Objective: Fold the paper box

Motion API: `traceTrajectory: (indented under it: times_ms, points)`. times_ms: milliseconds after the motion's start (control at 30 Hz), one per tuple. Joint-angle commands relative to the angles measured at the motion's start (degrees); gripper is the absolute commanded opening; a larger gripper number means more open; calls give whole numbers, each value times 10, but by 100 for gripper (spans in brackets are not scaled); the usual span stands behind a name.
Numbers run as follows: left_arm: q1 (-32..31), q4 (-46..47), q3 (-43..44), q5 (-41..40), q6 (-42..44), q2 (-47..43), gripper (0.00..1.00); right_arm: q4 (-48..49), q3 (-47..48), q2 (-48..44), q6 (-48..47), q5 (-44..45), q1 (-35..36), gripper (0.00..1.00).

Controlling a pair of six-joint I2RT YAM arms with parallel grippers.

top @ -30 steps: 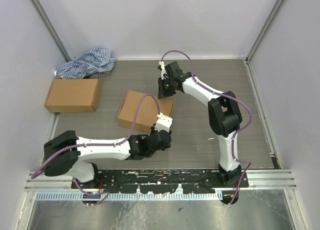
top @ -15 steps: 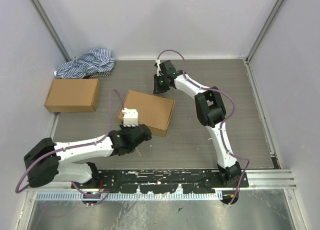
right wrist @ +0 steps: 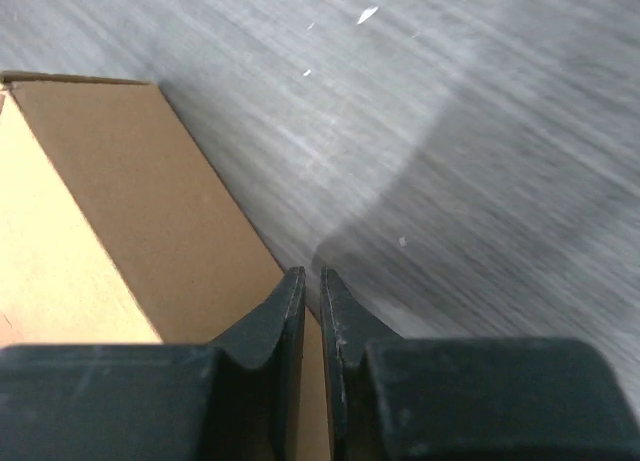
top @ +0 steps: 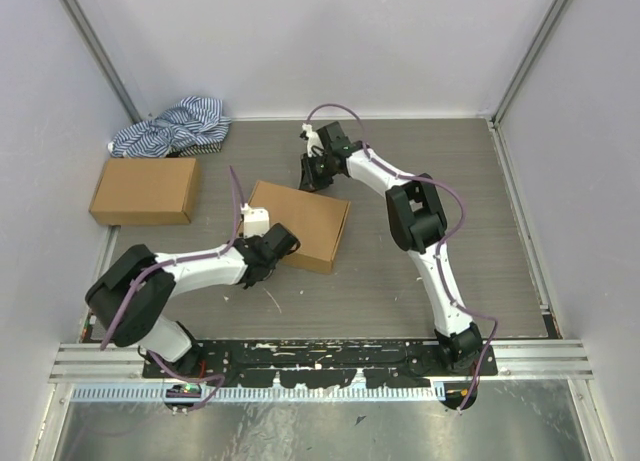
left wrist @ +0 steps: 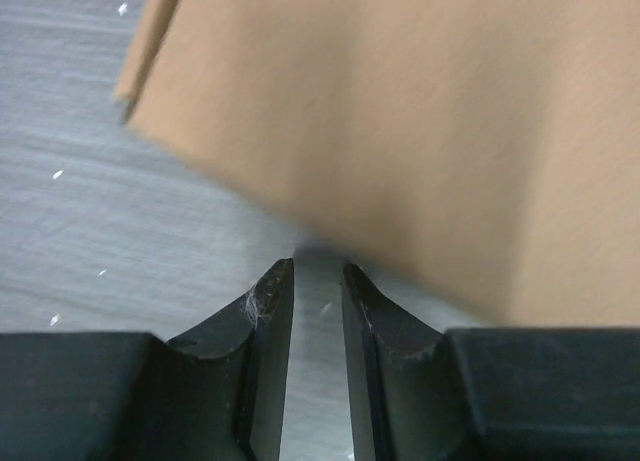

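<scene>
The paper box [top: 305, 223] is a plain brown cardboard mailer lying closed and flat in the middle of the table. My left gripper [top: 283, 244] is at its near left edge. In the left wrist view the box [left wrist: 400, 111] fills the frame just ahead of the left gripper [left wrist: 318, 266], whose jaws stand a narrow slit apart with only table between them. My right gripper [top: 312, 173] is at the box's far edge. In the right wrist view the right gripper [right wrist: 311, 273] is shut and empty, over the edge of the box [right wrist: 130, 181].
A sealed oblong brown carton [top: 145, 191] lies at the left. A blue-and-white striped cloth [top: 175, 129] is bunched at the back left corner. Grey walls enclose the table on three sides.
My left arm has swung from the box's near right side to its near left edge. My right gripper has moved a little left along the far edge.
</scene>
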Motion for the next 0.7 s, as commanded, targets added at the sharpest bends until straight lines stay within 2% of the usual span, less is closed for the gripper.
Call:
traceTrajectory:
  times_ms: [0, 133, 233, 500, 667]
  points:
    - [3, 55, 20, 22, 14, 56, 34, -84, 20, -9, -109, -85, 29, 17]
    - [3, 111, 24, 46, 27, 60, 34, -113, -65, -62, -189, -121, 65, 17]
    - [-6, 133, 32, 79, 23, 62, 33, -107, -108, -92, -208, -133, 71, 17]
    - [-91, 124, 28, 88, -28, 7, 32, -131, -48, -73, -189, -40, 51, 20]
    - [-131, 102, 17, 87, -62, -37, 32, -136, 1, -62, -170, -16, 26, 21]
